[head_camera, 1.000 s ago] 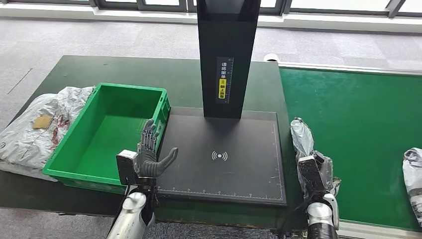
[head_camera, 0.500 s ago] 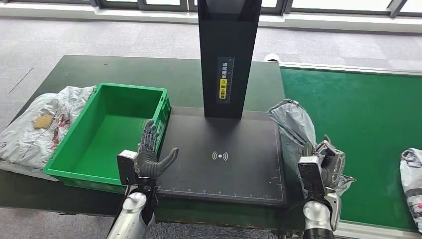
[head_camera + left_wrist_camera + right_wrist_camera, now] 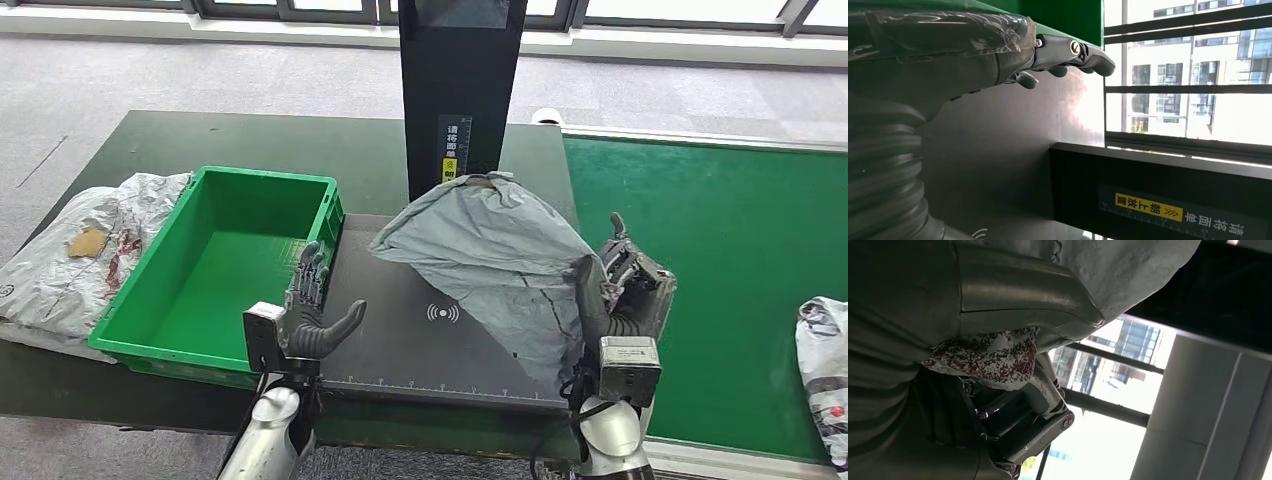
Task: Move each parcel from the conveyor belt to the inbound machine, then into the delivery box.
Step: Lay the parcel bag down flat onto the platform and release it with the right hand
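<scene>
My right hand [image 3: 625, 285] grips a grey plastic parcel [image 3: 495, 265] and holds it lifted over the right half of the inbound machine's black scan plate [image 3: 400, 335]. The parcel hangs spread out, hiding part of the black scanner column [image 3: 455, 90]. In the right wrist view the grey parcel [image 3: 1118, 270] drapes over my right hand [image 3: 1013, 415]. My left hand [image 3: 310, 315] stands open, fingers up, at the plate's left edge beside the green delivery box [image 3: 215, 270], which is empty. My left hand [image 3: 1048, 55] holds nothing in the left wrist view.
The green conveyor belt [image 3: 720, 260] runs along the right, with another wrapped parcel [image 3: 825, 360] at its right edge. A crumpled grey bag [image 3: 70, 250] lies on the dark table left of the box.
My right hand has lifted the grey parcel off the belt's edge and swung it left over the scan plate. The left hand has hardly moved.
</scene>
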